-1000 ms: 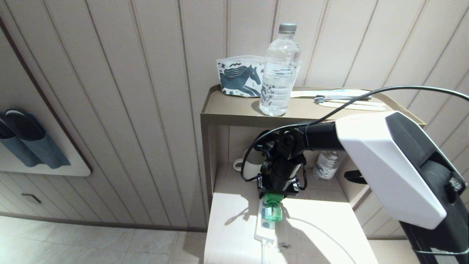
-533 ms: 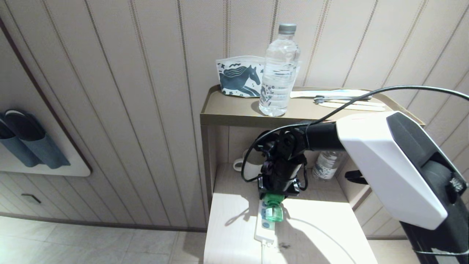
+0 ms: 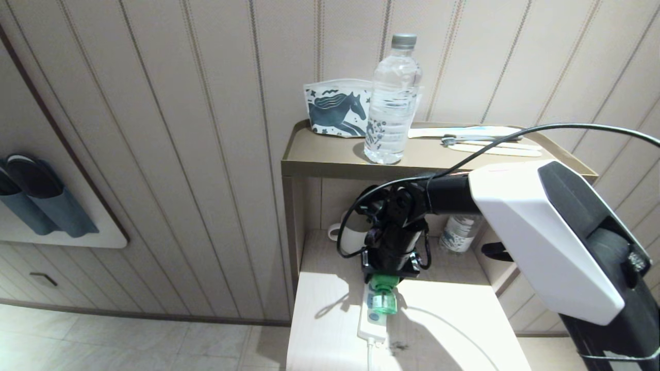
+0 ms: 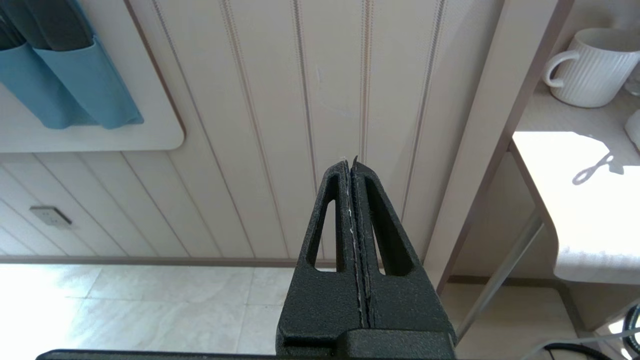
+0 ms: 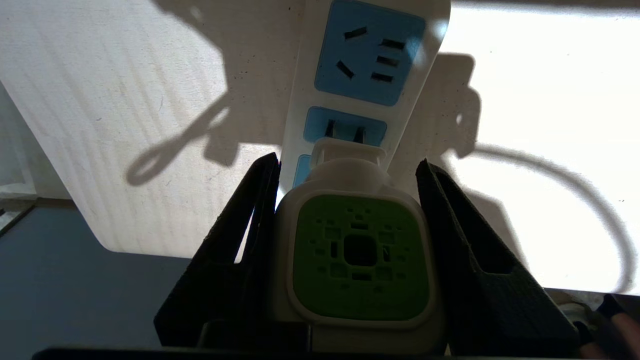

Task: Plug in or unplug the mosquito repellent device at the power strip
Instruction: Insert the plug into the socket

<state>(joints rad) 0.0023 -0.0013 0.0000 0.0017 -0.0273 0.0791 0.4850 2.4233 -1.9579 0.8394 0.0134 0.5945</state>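
1. The right gripper (image 3: 384,278) is reaching down over the lower shelf (image 3: 454,314) of the stand, and its two black fingers (image 5: 240,240) sit on either side of the mosquito repellent device (image 3: 383,298), clamped on its white-and-green top.
2. From the right wrist view, the device's (image 5: 360,255) green square face points straight back at the camera, and its white plug end sits right at a pale blue socket face of the power strip (image 5: 360,75). Can't tell if the prongs are fully in.
3. The power strip (image 3: 372,322) lies flat on the shelf, running toward the front edge, with its white cord (image 3: 454,335) running straight off its near end.
4. The left gripper (image 4: 352,165) is parked off the left side of the stand, fingers pressed together with nothing in them, facing the panelled wall (image 4: 280,100).
5. A white mug (image 3: 350,238) and a small water bottle (image 3: 456,233) stand at the back of the lower shelf.
6. On the top shelf (image 3: 330,154) there's a big clear water bottle (image 3: 392,103) and a horse-print pouch (image 3: 335,111).
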